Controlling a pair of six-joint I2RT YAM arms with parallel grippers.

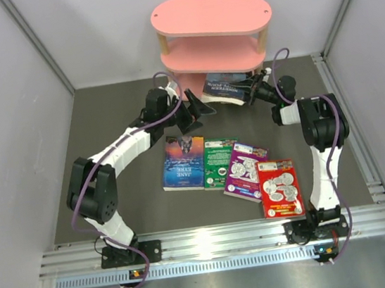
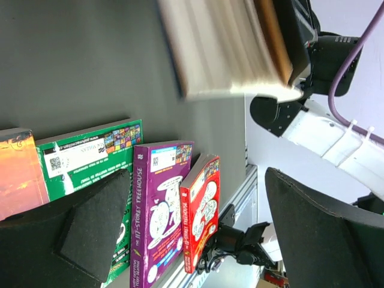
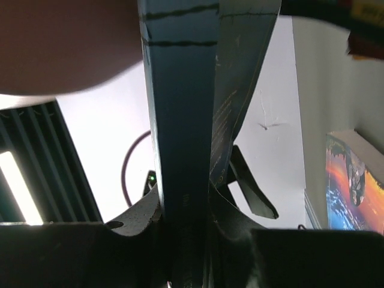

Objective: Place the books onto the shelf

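1. The right gripper (image 1: 254, 88) is clamped on the near right edge of a dark blue book (image 1: 226, 86). In the right wrist view its black fingers (image 3: 139, 221) press from both sides on the blue cover, which rises straight up between them.
2. The dark blue book is at the foot of the pink shelf (image 1: 211, 15), at the level of the lowest tier. Its far end is tucked under the middle board and its near end juts out toward the arms. I cannot tell whether it rests on the bottom board.
3. The left gripper (image 1: 197, 113) is spread wide and holds nothing. It hangs just beside the dark blue book's left near corner, apart from it.
4. In the left wrist view the book's pale page block sits blurred at the top, beyond the two open fingers and not between them.
5. Four more books lie flat in a row on the dark worktop (image 1: 103, 113), near the arms and well apart from the shelf: an orange-and-blue book (image 1: 183, 161), a green book (image 1: 219, 163), a purple book (image 1: 246, 171) and a red book (image 1: 279, 188).
6. Neighbouring books in the row touch or overlap slightly, and neither gripper touches any of them.
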